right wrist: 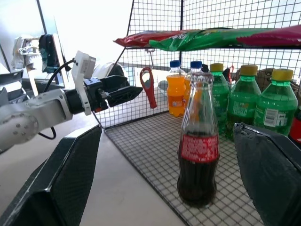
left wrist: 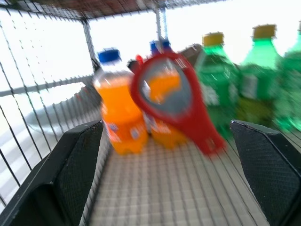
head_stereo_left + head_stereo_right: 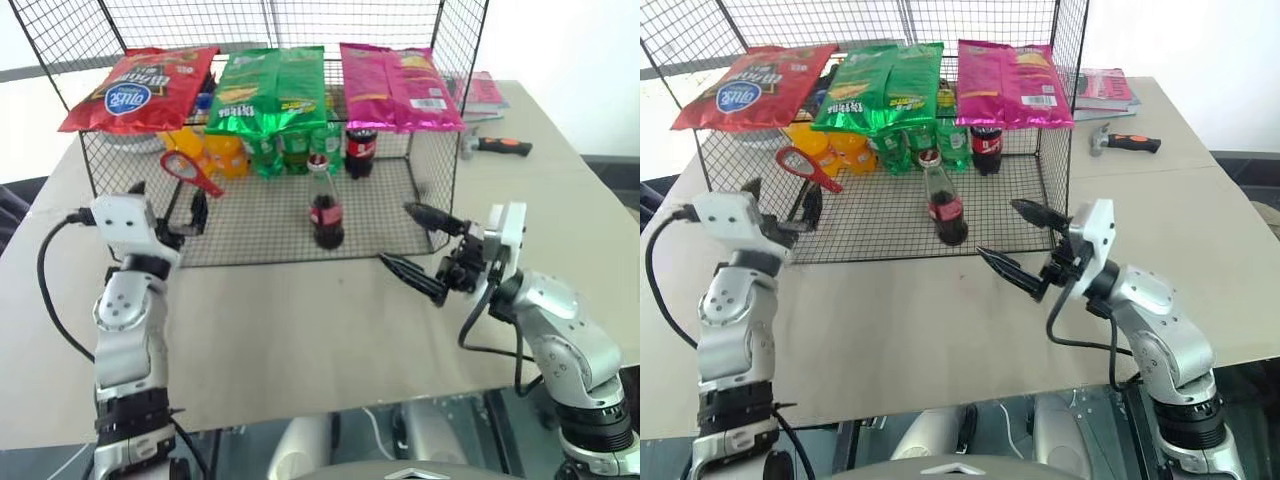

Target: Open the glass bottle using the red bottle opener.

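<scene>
A small glass bottle [image 3: 326, 210] of dark cola with a red label stands upright on the wire floor of a black mesh rack [image 3: 250, 235], near the rack's open front edge and about midway along it. The red bottle opener [image 3: 190, 173] hangs inside the rack at its left end, ring-shaped head up and handle slanting down, in front of two orange soda bottles [image 3: 215, 150].

The left gripper [image 3: 185, 213] is at the rack's front left corner, its two black fingers spread wide with nothing between them, pointing at the opener but apart from it. The right gripper [image 3: 420, 245] hovers over the table [image 3: 300, 330] just outside the rack's front right corner, jaws also wide apart and empty, aimed toward the bottle.

Behind the glass bottle, along the rack's back, stand green soda bottles [image 3: 295, 148] and a squat dark cola bottle [image 3: 361, 150]. Red, green and pink snack bags [image 3: 280, 85] lie across the rack's top. An orange-handled hammer [image 3: 498, 146] rests near the table's far right corner, beside some books [image 3: 482, 92].
</scene>
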You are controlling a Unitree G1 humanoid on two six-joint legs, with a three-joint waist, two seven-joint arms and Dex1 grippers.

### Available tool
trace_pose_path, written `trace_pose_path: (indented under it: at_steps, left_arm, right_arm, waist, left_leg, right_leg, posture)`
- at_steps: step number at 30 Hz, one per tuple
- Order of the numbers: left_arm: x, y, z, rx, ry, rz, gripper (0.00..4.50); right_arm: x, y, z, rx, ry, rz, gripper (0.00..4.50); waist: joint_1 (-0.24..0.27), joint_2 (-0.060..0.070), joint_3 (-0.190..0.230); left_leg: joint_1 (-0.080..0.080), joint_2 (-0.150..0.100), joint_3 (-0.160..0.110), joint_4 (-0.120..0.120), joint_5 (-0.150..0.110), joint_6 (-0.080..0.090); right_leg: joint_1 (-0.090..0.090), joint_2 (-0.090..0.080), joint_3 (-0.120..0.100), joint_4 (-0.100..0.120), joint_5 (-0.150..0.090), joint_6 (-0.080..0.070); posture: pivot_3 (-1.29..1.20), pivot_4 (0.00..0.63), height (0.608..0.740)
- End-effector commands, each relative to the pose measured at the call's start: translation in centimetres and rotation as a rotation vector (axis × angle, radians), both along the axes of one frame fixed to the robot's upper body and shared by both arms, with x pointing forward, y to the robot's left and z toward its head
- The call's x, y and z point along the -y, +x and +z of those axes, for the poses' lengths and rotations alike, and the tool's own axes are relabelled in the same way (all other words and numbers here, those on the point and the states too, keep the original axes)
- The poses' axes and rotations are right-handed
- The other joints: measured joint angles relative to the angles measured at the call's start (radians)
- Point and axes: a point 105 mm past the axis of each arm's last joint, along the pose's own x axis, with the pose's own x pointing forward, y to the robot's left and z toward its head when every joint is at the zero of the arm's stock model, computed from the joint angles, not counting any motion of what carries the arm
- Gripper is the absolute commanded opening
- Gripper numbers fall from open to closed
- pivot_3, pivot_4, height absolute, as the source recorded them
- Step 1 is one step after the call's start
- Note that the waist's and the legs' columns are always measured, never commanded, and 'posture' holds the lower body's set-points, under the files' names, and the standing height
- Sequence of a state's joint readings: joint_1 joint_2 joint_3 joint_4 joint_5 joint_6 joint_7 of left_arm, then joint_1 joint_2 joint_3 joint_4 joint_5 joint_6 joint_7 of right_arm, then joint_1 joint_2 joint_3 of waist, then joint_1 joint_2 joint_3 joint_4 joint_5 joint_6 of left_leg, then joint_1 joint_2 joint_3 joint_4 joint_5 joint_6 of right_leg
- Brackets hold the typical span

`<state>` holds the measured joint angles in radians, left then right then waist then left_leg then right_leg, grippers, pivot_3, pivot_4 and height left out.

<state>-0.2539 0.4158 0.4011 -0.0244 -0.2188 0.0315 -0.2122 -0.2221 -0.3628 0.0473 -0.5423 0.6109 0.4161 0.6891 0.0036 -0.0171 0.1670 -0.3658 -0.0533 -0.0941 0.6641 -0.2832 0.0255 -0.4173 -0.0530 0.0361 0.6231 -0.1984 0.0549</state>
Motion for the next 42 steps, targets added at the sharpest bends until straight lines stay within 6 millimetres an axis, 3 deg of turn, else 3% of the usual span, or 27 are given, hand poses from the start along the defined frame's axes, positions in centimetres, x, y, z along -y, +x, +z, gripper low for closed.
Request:
trace_pose_path:
  at_steps: [1, 21, 24, 32, 42]
  left_arm:
    - [-0.6, 0.4, 1.7, 0.073, 0.009, 0.039, 4.47]
    - [0.7, 3.6, 1.5, 0.090, -0.001, -0.042, 4.47]
    - [1.3, 3.5, 2.0, 0.121, -0.008, -0.076, 3.64]
    - [1.7, 3.1, 1.8, 0.124, -0.009, -0.102, 0.04]
    - [1.4, 1.8, 2.8, 0.153, -0.097, -0.126, 0.04]
  right_arm:
    - [-0.8, -0.8, 1.6, 0.047, 0.024, 0.022, 4.50]
    - [-0.9, -0.4, 1.3, 0.067, -0.004, 0.004, 4.50]
    - [-0.8, -0.4, 1.2, 0.067, -0.004, -0.006, 4.50]
    - [-0.7, -0.4, 1.0, 0.065, -0.003, -0.023, 4.50]
    - [-0.8, 0.0, 0.8, 0.071, 0.003, -0.031, 4.50]
  waist:
    - [0.002, 0.000, 0.000]
    - [0.007, 0.000, 0.000]
    - [0.006, 0.000, 0.000]
    - [0.006, 0.000, 0.000]
    - [0.006, 0.000, 0.000]
  left_leg:
    - [0.000, 0.000, 0.000, 0.000, 0.000, 0.000]
    - [-0.003, -0.001, -0.001, 0.000, 0.000, 0.000]
    - [-0.003, -0.001, -0.001, 0.000, 0.000, 0.000]
    - [-0.003, -0.001, -0.001, 0.000, 0.000, 0.000]
    - [-0.003, -0.001, -0.002, 0.000, 0.000, 0.000]
  right_leg:
    - [0.000, 0.000, 0.000, 0.000, 0.000, 0.000]
    - [-0.003, 0.000, -0.001, 0.001, 0.000, 0.000]
    - [-0.003, 0.000, -0.001, 0.001, 0.000, 0.000]
    - [-0.003, 0.000, -0.001, 0.001, 0.000, 0.000]
    - [-0.003, 0.000, -0.001, 0.002, 0.000, 0.000]
  posture:
    - [0.00, 0.150, 0.740]
    - [0.00, 0.150, 0.740]
    - [0.00, 0.150, 0.740]
    - [0.00, 0.150, 0.740]
    - [0.00, 0.150, 0.740]
